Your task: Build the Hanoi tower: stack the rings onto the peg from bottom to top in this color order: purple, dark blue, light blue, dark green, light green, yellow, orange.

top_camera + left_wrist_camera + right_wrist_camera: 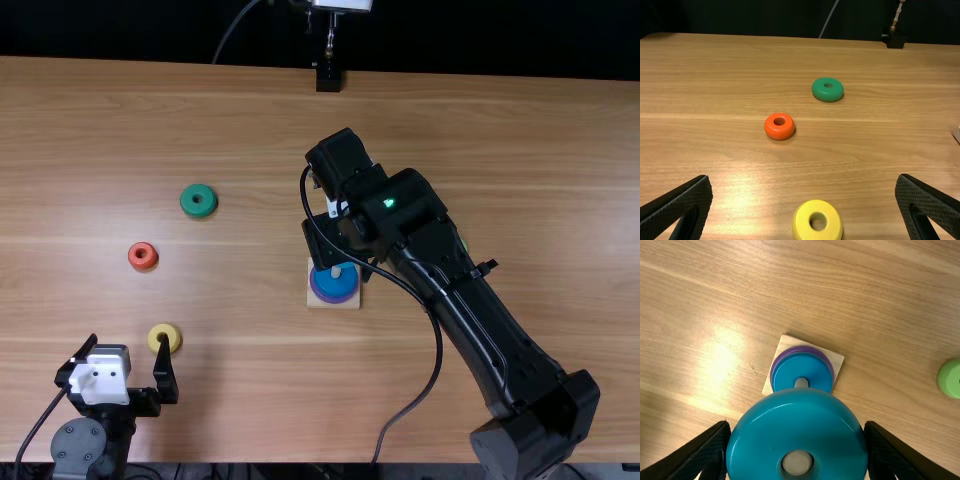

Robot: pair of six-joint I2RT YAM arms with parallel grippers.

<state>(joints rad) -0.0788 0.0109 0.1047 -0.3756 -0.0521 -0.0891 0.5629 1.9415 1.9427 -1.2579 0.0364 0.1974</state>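
- Gripping the light blue ring (pixel 790 425) with my right tool (pixel 335 240); one finger sits against each side of it, and its hole faces my wrist camera.
- I have that ring near the wooden base (pixel 315 303), around the middle of the counter (pixel 240 380); in the right wrist view its edge overlaps the stack, though I cannot tell how high above the peg (pixel 801 383) it is.
- The purple ring (pixel 800 348) is lowest on the base; the dark blue ring (pixel 812 371) lies on top of it, both around the peg, whose pale tip shows in the middle.
- My left tool (pixel 128 340) is at the near left, its fingers spread wide apart; the yellow ring (pixel 164 337) lies flat on the counter, near those fingertips.
- The orange ring (pixel 142 256) is also on the left, farther off than the yellow one; the dark green ring (pixel 199 200) is farther still and a little to the right of it.
- The light green ring (pixel 951 378) is to the right of the base; in the top view my right arm partly covers it.
- A black block (pixel 328 78) stands at the counter's far edge, near its middle.
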